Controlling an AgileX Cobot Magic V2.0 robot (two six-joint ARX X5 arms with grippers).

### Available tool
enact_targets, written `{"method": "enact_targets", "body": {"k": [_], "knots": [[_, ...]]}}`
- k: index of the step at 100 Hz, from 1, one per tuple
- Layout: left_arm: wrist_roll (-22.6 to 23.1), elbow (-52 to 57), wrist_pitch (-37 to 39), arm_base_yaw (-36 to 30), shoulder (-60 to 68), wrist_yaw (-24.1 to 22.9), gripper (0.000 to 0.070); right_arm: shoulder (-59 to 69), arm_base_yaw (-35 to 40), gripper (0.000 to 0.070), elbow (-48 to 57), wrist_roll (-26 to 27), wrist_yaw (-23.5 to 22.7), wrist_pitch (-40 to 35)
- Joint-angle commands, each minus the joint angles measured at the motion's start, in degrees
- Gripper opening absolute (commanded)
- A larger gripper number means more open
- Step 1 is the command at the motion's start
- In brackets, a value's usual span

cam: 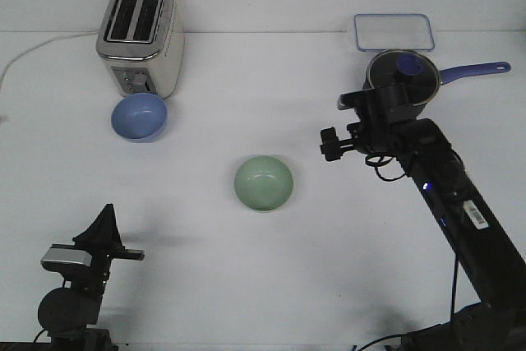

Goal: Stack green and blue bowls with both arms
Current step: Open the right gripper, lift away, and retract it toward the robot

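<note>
The pale green bowl [264, 183] sits upright on the white table near the middle. The light blue bowl [140, 117] sits upright at the back left, right in front of the toaster. The two bowls are apart. My left gripper [107, 213] is low at the front left, far from both bowls, its fingers together in one upward point and empty. My right gripper [331, 145] hovers to the right of the green bowl, in front of the saucepan. Its jaws are wide open and empty.
A silver toaster [140, 37] with a white cord stands at the back left. A dark blue glass-lidded saucepan [404, 74] with a handle sits at the back right, partly behind my right arm. A clear lidded container [394, 31] lies behind it.
</note>
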Motion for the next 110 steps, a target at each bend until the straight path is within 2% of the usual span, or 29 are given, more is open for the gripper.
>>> {"method": "enact_targets", "body": {"k": [1,17,32,72,110], "knots": [[0.46,-1.14,0.57,0.02,-0.11,-0.11,0.0011,-0.76,-1.22,0.0548,0.94,-2.23,0.11,-0.46],[0.46,-1.14,0.57,0.02,-0.11,-0.11,0.0011,-5.14,-5.62,0.0548,-1.14,-3.34,0.17,-0.31],[0.46,-1.14,0.57,0.02,-0.11,-0.11,0.0011,-11.41,-8.87,0.0547,-7.04,-3.54,0.92,3.21],[0.46,-1.14,0.57,0.02,-0.11,-0.11,0.0011,-35.93,-12.59,0.0547,-32.09,-3.96,8.33,16.46],[0.46,-1.14,0.57,0.02,-0.11,-0.11,0.0011,-56.5,-12.68,0.0547,-52.74,-4.96,8.09,33.92]]}}
